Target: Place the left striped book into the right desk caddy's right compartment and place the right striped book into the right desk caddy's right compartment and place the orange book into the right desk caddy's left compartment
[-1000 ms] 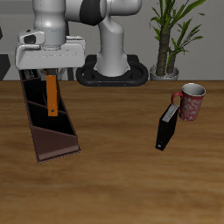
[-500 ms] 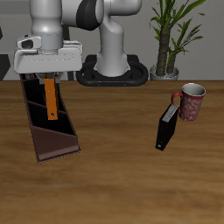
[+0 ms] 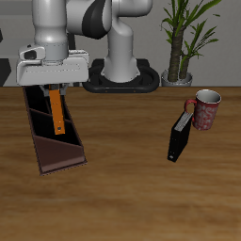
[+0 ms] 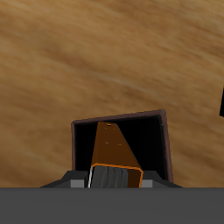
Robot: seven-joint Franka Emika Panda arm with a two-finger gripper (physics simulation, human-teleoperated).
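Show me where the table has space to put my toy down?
The widest bare patch of table lies between the caddy and the black book leaning by the mug. It is crowded at the caddy, where the pincer holds the orange book.

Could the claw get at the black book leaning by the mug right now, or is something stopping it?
Probably not yet. The claw is over the right desk caddy with the orange book at its fingers, still being lowered towards the caddy. The table around the black book is open; only the mug crowds one side.
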